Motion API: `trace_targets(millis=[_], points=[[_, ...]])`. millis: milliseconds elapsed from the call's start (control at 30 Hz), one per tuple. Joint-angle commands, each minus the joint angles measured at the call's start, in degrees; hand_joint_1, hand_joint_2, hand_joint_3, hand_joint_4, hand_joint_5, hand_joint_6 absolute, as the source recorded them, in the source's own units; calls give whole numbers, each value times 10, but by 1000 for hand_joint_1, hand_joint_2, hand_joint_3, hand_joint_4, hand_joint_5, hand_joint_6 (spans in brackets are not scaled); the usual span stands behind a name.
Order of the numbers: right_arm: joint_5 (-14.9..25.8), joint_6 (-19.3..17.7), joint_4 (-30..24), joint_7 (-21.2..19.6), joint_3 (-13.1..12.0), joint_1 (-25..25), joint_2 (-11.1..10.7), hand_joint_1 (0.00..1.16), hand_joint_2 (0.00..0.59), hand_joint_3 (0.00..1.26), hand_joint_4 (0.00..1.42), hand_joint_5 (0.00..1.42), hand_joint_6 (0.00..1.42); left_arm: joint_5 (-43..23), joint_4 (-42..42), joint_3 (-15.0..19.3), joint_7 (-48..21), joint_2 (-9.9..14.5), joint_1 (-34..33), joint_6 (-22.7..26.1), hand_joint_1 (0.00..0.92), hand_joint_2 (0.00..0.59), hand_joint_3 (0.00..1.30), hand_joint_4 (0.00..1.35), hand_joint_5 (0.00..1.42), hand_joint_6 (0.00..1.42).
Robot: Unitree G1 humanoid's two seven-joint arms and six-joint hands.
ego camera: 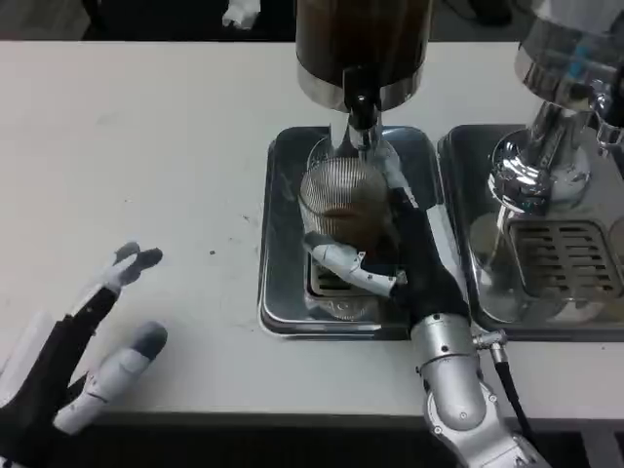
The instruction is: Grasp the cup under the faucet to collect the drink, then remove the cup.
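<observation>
Ribbed clear glass is what we notice first: the ribbed clear glass cup (341, 207) stands upright on the square steel drip tray (283, 292), directly below the black faucet (362, 109) of the dark cylindrical drink dispenser (363, 44). We can see brown drink in the cup, filling roughly its lower half. Our right hand (395, 258) reaches in from the silver right forearm (458, 390) at the near edge and is closing on the cup, its fingers (341, 263) wrapped across the near side of the glass, the thumb side running up the cup's right flank. Our left hand (73, 366) lies well apart at the lower left, over the white desk (146, 146), its fingers spread and holding nothing. To the right of the first tray, just beside it, we see a second steel tray with a slotted grate (570, 258), carrying a shiny chrome dispenser (546, 146) whose body reflects the light.
</observation>
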Motion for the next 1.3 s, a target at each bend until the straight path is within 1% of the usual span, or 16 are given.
trace_targets(millis=[33,167,233,400,500,600,633,700,733,767,867,967,1033,1067,1100,1300], points=[[-3,14,24,0,6,6,9,933,183,130,259,249,327,-1,-10,5,10,0,9,4,0,135,165,0,89,8],[2,12,36,-1,1,0,11,969,192,221,339,316,385,-2,-13,6,11,0,13,6,0,135,165,0,89,8],[4,8,42,-4,-1,-3,12,1014,203,268,386,356,426,-2,-15,6,12,0,16,7,0,136,173,0,90,18],[5,-2,51,-27,-7,-11,17,1025,204,316,431,393,457,-5,-23,7,13,0,26,10,0,136,174,0,90,20],[4,-8,58,-38,-10,-16,19,1052,215,409,490,460,529,-5,-27,8,15,-1,30,12,0,136,174,0,90,21],[2,-16,63,-54,-13,-18,21,1087,192,486,547,542,629,-5,-31,8,14,-2,32,14,0,136,175,0,90,22],[2,-18,63,-60,-14,-18,22,1107,176,510,564,561,656,-5,-33,8,14,-2,33,14,0,136,175,0,90,22],[0,-23,62,-70,-15,-17,22,1122,168,542,593,602,712,-5,-35,8,14,-2,34,16,0,136,175,0,90,23],[-1,-25,62,-74,-15,-17,22,1125,167,553,605,608,732,-5,-35,8,13,-2,34,16,0,136,175,0,90,23],[-2,-27,60,-80,-15,-16,22,1132,150,566,611,625,747,-5,-36,8,13,-2,34,17,0,136,175,0,90,23],[-6,-33,57,-96,-16,-15,20,1134,148,579,611,642,767,-6,-36,8,12,-1,33,18,0,136,179,0,90,23],[-8,-37,54,-105,-14,-14,19,1134,149,601,629,665,779,-7,-36,7,10,-1,32,18,0,136,181,0,90,23],[-10,-38,52,-107,-13,-14,18,1138,146,619,652,710,846,-8,-35,7,8,-1,32,19,0,136,182,0,90,24],[-10,-39,51,-107,-12,-15,18,1140,131,661,715,759,939,-8,-35,6,8,-1,32,19,0,136,183,0,90,24],[-11,-40,50,-107,-11,-16,17,1142,107,691,741,785,983,-9,-35,5,8,-2,31,19,0,136,183,0,90,24],[-20,-42,46,-114,-8,-15,13,1155,89,736,796,825,1080,-10,-33,3,7,-3,29,20,0,136,183,0,90,24]])
